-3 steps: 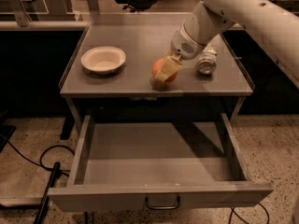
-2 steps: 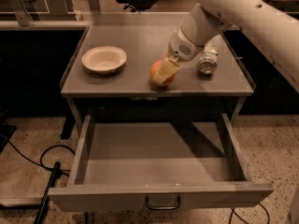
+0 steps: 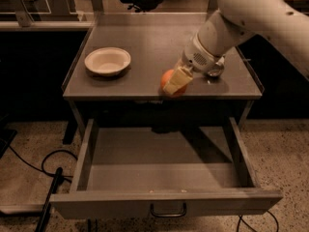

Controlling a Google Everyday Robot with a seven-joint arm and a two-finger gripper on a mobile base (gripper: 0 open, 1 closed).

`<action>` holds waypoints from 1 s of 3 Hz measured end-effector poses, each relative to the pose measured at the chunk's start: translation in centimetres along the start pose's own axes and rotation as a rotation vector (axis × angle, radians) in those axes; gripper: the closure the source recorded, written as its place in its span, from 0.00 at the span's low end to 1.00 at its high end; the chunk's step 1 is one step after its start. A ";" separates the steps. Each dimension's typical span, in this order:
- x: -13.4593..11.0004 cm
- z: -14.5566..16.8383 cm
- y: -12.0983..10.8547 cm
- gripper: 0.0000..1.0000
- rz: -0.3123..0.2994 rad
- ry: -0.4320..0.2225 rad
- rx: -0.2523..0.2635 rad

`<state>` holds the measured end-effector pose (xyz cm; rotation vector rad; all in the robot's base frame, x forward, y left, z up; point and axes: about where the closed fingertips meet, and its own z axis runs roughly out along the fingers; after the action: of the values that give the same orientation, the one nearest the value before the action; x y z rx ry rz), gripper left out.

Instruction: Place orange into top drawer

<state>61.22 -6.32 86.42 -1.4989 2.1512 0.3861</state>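
- The pale fingers point(image 3: 176, 78) are closed around the orange point(image 3: 165, 77); one finger lies across the front of the fruit and hides most of it.
- Only the left side and the lower rim of the orange can be seen beside this finger.
- The gripper point(image 3: 173, 84) is over the front part of the table top point(image 3: 145, 37), a little right of its middle and close to the front edge.
- I cannot tell whether the orange touches the table top or is just above it.
- The white arm point(image 3: 241, 18) goes from the gripper up to the right and out of the picture at the top right corner.
- A silver can point(image 3: 216, 71) lies just behind the wrist, partly hidden by it.
- A white bowl point(image 3: 107, 62) stands on the left part of the table top, well apart from the gripper.
- The top drawer point(image 3: 164, 166) is pulled out wide below the table top, and nothing lies in it.
- Its dark handle point(image 3: 168, 211) is at the centre of the front panel.
- Black cables point(image 3: 46, 166) lie on the speckled floor at the left of the drawer.
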 end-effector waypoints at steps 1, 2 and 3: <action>2.7 -1.8 5.0 1.00 0.126 -0.061 -0.045; 3.9 -2.5 8.6 1.00 0.157 -0.096 -0.083; 4.5 -2.7 9.4 1.00 0.172 -0.103 -0.094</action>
<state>50.62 -7.83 85.86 -1.3158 2.2135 0.6179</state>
